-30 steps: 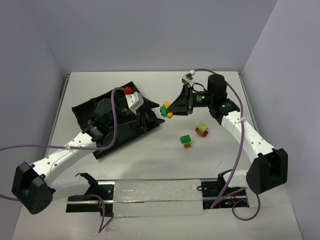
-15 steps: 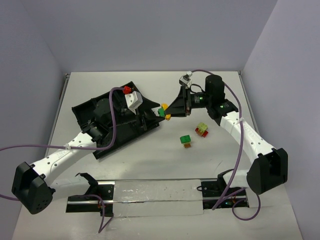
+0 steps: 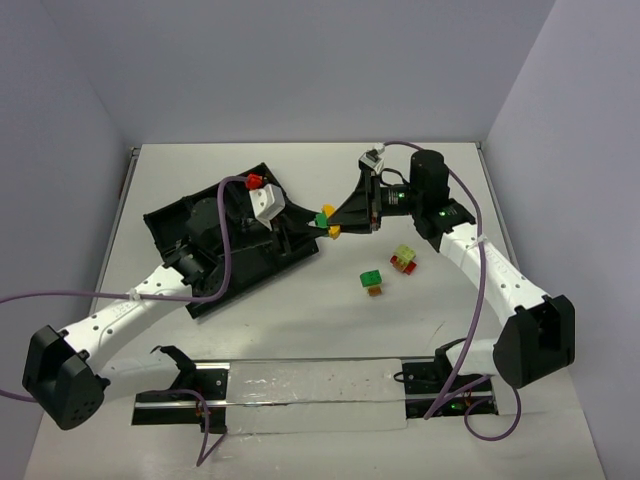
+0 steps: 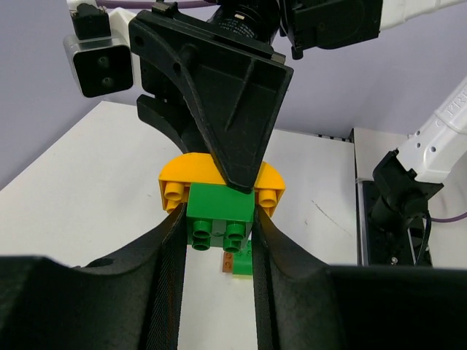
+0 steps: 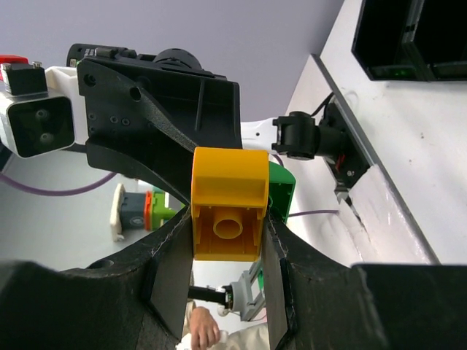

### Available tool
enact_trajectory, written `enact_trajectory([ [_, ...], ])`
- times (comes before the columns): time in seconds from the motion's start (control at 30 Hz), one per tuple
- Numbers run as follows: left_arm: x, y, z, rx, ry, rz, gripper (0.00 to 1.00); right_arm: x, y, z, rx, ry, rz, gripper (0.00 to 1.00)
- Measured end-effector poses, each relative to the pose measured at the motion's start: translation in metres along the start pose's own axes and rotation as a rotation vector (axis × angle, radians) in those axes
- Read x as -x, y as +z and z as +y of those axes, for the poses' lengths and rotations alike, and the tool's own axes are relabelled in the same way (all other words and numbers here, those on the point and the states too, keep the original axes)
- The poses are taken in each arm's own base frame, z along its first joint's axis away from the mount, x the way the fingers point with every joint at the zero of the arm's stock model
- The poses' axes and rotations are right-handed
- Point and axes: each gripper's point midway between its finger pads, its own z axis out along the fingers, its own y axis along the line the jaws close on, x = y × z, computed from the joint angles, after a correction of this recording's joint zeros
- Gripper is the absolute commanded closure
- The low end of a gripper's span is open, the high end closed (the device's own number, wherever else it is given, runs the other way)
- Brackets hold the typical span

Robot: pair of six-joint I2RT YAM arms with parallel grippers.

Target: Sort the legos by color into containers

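Observation:
Two joined legos hang in the air between the arms, just right of the black tray of containers (image 3: 170, 222): a green lego (image 4: 220, 211) and an orange lego (image 5: 228, 191). My left gripper (image 4: 219, 227) reaches out over the tray's right edge, and its fingers press on both sides of the green lego. From the opposite side, my right gripper (image 5: 228, 219) is shut on the orange lego. From above, the pair (image 3: 326, 219) shows between both fingertips. On the table lie a green-on-orange stack (image 3: 372, 282) and a yellow-green-on-red stack (image 3: 405, 258).
The tray lies tilted at the left of the table. A metal rail (image 3: 300, 385) runs along the near edge between the arm bases. Purple cables (image 3: 230, 250) loop over the tray and along both arms. Walls close in the left, back and right sides.
My left gripper has stayed at the lego pair and closed from wide open onto the green lego. The right gripper shifted slightly left, still holding the orange lego.

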Motion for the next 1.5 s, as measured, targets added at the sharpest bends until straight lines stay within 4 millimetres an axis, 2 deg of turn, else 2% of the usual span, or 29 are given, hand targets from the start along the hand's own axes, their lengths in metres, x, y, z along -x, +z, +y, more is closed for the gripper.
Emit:
enact_trajectory([
  [0.2,0.008,-0.015,-0.006,0.032,0.024,-0.018,1.00,0.002,-0.005,0.005,0.025,-0.028,0.006,1.00],
  [0.37,0.019,-0.028,-0.010,0.061,0.052,-0.034,1.00,0.010,-0.014,-0.002,0.011,-0.059,-0.023,1.00],
  [0.5,0.015,-0.035,-0.003,0.117,0.046,-0.006,1.00,0.010,-0.014,-0.011,-0.025,-0.051,-0.025,1.00],
  [0.63,0.004,-0.047,0.024,0.288,-0.051,0.057,1.00,0.032,-0.015,-0.029,-0.185,-0.064,-0.108,1.00],
  [0.73,0.003,-0.063,0.050,0.445,-0.150,0.081,1.00,0.048,-0.024,-0.047,-0.348,-0.098,-0.209,1.00],
  [0.9,0.001,-0.094,0.089,0.759,-0.282,0.097,1.00,0.055,-0.043,-0.077,-0.542,-0.104,-0.294,1.00],
  [1.0,-0.015,-0.115,0.116,0.971,-0.352,0.143,1.00,0.055,-0.047,-0.083,-0.580,-0.098,-0.302,1.00],
  [1.1,-0.031,-0.129,0.153,1.164,-0.431,0.219,1.00,0.055,-0.048,-0.085,-0.591,-0.103,-0.305,1.00],
  [1.2,-0.054,-0.146,0.187,1.330,-0.495,0.316,1.00,0.055,-0.049,-0.086,-0.598,-0.107,-0.306,1.00],
  [1.23,-0.063,-0.149,0.192,1.361,-0.509,0.348,1.00,0.055,-0.049,-0.087,-0.602,-0.107,-0.306,1.00],
  [1.37,-0.106,-0.163,0.196,1.442,-0.569,0.493,1.00,0.055,-0.051,-0.089,-0.614,-0.112,-0.307,1.00],
  [1.5,-0.130,-0.167,0.194,1.466,-0.607,0.583,1.00,0.054,-0.052,-0.089,-0.618,-0.120,-0.307,1.00],
])
